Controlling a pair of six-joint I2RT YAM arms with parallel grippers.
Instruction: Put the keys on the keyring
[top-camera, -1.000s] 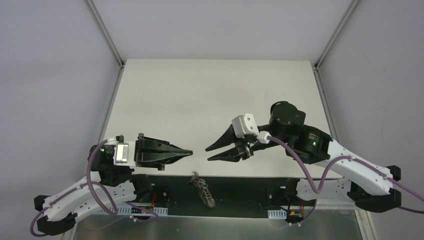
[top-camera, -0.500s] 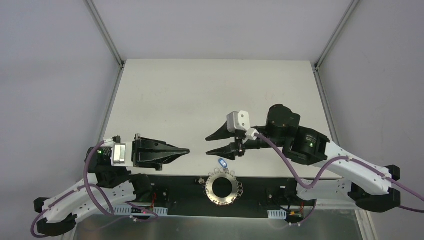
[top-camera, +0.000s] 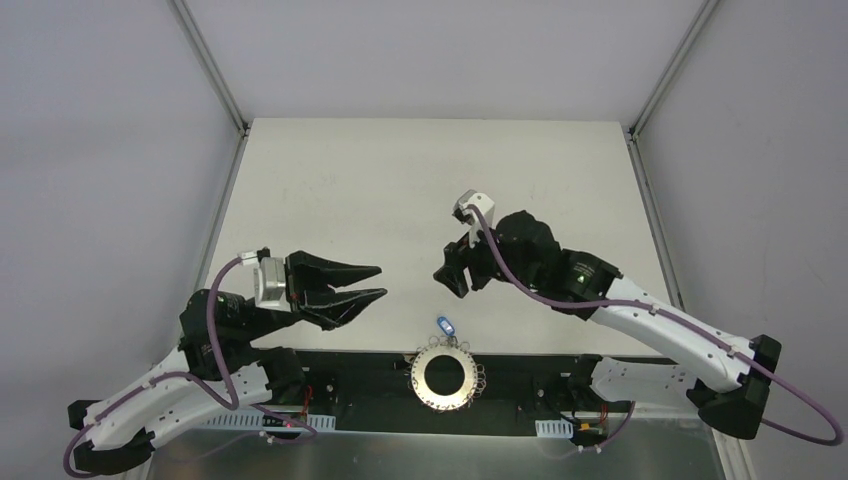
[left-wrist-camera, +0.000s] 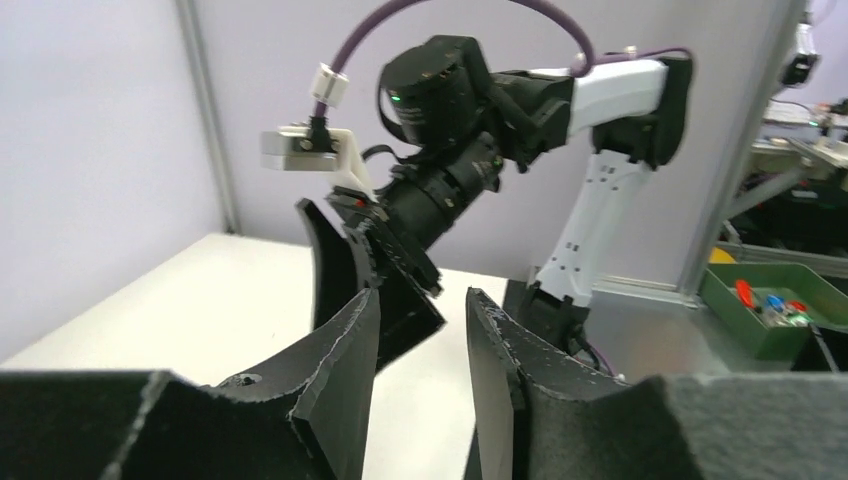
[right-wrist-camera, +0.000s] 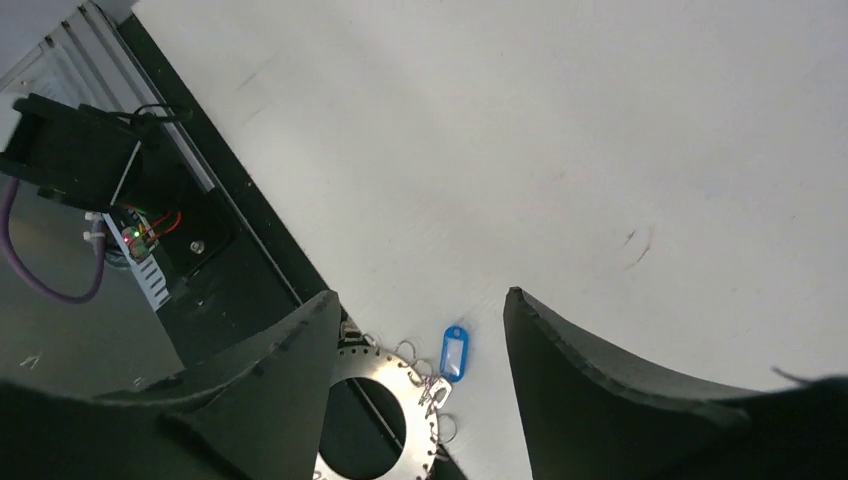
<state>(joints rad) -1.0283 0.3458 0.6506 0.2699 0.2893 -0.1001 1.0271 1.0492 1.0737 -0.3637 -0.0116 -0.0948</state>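
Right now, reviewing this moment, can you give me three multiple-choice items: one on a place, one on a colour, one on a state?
1. Where does the keyring lie?
A. At the near edge of the table
B. At the table's far edge
C. Up in the left end effector

2. The key tag beside the keyring is:
A. Red
B. Blue
C. Yellow

3. The right end effector is:
A. Shut on the keyring
B. Shut on the key tag
C. Open and holding nothing

Answers:
1 A: the top view shows the keyring at the near edge.
2 B: the top and right wrist views both show bright blue.
3 C: its wrist view shows the jaws wide apart with nothing between them.
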